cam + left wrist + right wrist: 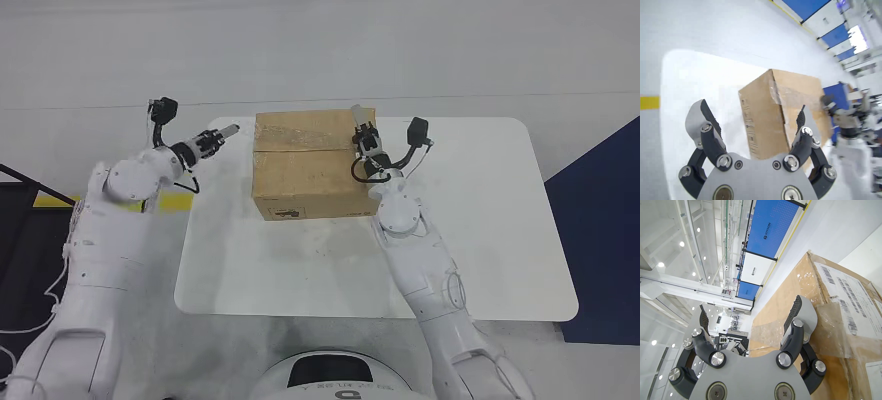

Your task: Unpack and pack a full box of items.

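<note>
Taped-shut cardboard box (pixel 300 170) sits at the surface's (pixel 480 230) far edge, contents hidden. Left end effector (pixel 230 129) gapes empty near the far-left corner. Right end effector (pixel 362 131), fingers spread, is over the box's right end.

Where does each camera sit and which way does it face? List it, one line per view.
Top view: above the arms, looking down on the table and closed box; both arms show.
Left wrist view: beside the box, facing its corner; left gripper open, the other arm beyond.
Right wrist view: over the box's taped top, looking along it into the hall; right gripper open.
Shared: all three show the box.
</note>
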You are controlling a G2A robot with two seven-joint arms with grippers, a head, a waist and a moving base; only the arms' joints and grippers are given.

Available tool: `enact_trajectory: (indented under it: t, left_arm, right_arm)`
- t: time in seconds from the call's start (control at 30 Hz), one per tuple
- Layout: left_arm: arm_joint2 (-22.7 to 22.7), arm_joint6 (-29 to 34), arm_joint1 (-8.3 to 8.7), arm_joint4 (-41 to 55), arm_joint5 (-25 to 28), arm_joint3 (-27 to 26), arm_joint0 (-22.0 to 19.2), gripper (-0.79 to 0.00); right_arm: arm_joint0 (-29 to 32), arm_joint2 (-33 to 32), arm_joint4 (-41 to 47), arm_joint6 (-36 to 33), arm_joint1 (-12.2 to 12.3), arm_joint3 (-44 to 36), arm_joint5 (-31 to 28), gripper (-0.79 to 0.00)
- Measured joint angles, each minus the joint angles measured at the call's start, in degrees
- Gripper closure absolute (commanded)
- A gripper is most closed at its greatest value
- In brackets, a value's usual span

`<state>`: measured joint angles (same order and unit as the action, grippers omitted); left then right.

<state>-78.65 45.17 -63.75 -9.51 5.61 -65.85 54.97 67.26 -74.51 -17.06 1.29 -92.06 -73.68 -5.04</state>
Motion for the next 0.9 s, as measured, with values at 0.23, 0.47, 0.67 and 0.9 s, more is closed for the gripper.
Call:
enact_trajectory:
  t: [0.23, 0.47, 0.67, 0.9]
  left_arm:
    - [1.5, 17.1, -2.02, 25.7, -17.6, 17.5, -9.6, -0.785]
    - [6.8, 17.8, -4.06, 26.9, -13.7, 28.6, -15.7, -0.637]
    - [8.7, 16.3, -4.94, 26.5, -9.7, 32.3, -17.8, -0.339]
    - [10.1, 17.0, -5.75, 27.0, -6.3, 34.6, -19.7, -0.139]
  right_arm:
    - [1.5, -0.3, -0.8, 0.1, 0.3, -2.0, 0.5, -0.785]
    - [3.3, -0.6, -1.6, 0.5, 0.7, -4.3, 1.2, -0.785]
    - [4.3, -0.4, -1.8, 1.0, 0.8, -5.2, 1.4, -0.785]
    - [4.1, 0.7, -1.8, 1.4, 0.7, -5.3, 1.6, -0.785]
